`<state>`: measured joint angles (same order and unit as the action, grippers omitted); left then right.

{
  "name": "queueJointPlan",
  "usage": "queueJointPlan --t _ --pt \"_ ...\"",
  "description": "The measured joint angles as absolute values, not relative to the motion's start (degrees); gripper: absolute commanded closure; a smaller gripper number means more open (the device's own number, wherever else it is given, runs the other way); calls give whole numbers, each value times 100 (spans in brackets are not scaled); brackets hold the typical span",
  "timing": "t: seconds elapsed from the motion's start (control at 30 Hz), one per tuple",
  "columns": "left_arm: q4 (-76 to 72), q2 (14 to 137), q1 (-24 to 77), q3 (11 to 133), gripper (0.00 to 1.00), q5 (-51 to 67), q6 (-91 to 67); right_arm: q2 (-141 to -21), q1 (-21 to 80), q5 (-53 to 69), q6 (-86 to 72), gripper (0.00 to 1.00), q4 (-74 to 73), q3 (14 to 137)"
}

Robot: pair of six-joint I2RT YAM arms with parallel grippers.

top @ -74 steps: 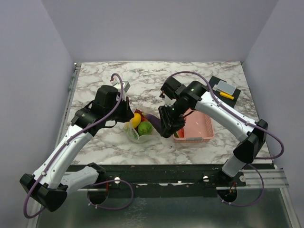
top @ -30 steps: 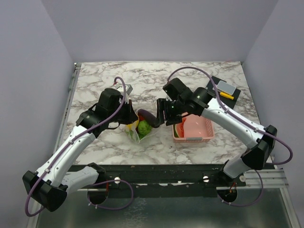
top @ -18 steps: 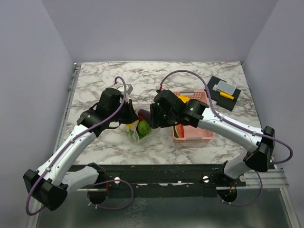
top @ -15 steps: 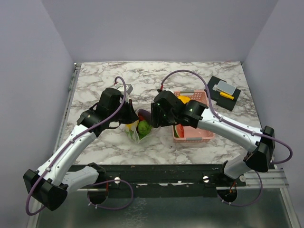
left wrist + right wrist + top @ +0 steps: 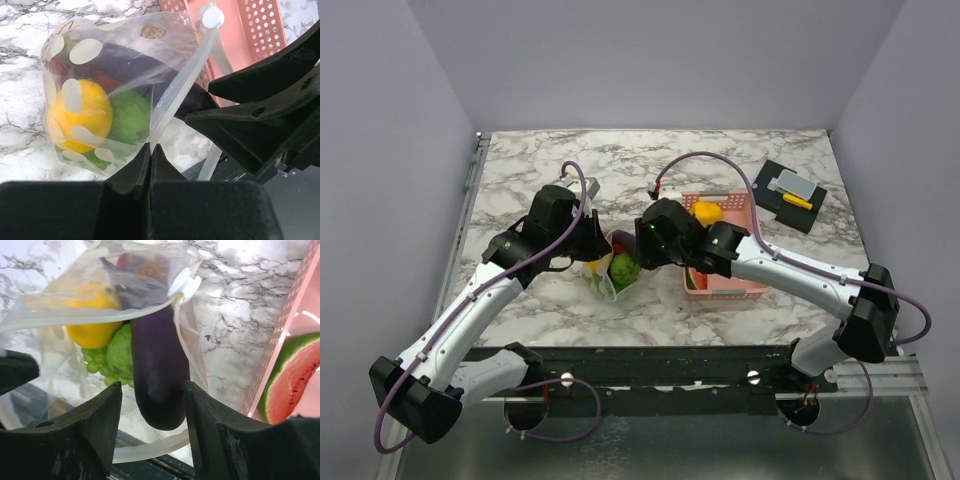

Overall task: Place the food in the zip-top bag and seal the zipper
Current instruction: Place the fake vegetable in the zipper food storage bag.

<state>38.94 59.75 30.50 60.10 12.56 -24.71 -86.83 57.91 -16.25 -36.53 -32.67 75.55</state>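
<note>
The zip-top bag [image 5: 609,272] is clear with pale dots and holds a yellow fruit [image 5: 82,115], green pieces [image 5: 131,116] and a red piece. My left gripper [image 5: 150,148] is shut on the bag's mouth edge, at the zipper [image 5: 176,97], and shows in the top view [image 5: 591,250]. A purple eggplant [image 5: 157,371] sticks out of the bag mouth. My right gripper [image 5: 154,390] is open with its jaws on either side of the eggplant's end, and shows in the top view [image 5: 633,243]. A white slider [image 5: 184,282] sits on the zipper.
A pink perforated basket [image 5: 744,288] stands right of the bag, holding a watermelon slice [image 5: 292,382] and a yellow fruit [image 5: 707,211]. A black mat [image 5: 790,196] with small grey and yellow items lies at the back right. The right arm crosses over the basket.
My right gripper has moved a little left and back at the bag mouth, with its jaws now around the eggplant. The left gripper keeps its hold on the bag and has barely moved.
</note>
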Motion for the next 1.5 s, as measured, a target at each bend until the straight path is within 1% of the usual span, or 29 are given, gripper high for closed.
queueJointPlan --t 0.27,0.4,0.47,0.57,0.73,0.77,0.8,0.93,1.23,1.5 --pt "3909 6003 3050 6010 100 1256 -2475 -8595 5791 -1796 -3645 40 -3214 7129" --pt "3911 6012 3050 6010 100 1253 -2488 -8523 5791 -1796 -3669 42 -3173 6921" --pt "3911 6014 3050 6010 100 1253 -2491 -8473 5798 -1798 -3699 47 -3127 6810" --pt "3911 6018 3050 6010 100 1253 -2493 -8434 5806 -1813 -3736 61 -3118 6737" --pt "3918 6025 3050 6010 100 1251 -2495 -8394 5806 -1874 -3750 89 -3055 6744" --pt "3922 6025 3050 6010 100 1251 -2495 -8394 5806 -1896 -3750 93 -3055 6766" --pt "3927 6025 3050 6010 100 1251 -2495 -8394 5806 -1927 -3750 95 -3061 6805" --pt "3955 6025 3050 6010 100 1251 -2495 -8482 5808 -2091 -3752 99 -3273 7273" --pt "4018 6023 3050 6055 100 1251 -2493 -9487 5808 -2373 -3916 99 -4403 8947" --pt "4045 6020 3050 6073 100 1253 -2491 -9697 5817 -2630 -4117 99 -5059 9078"
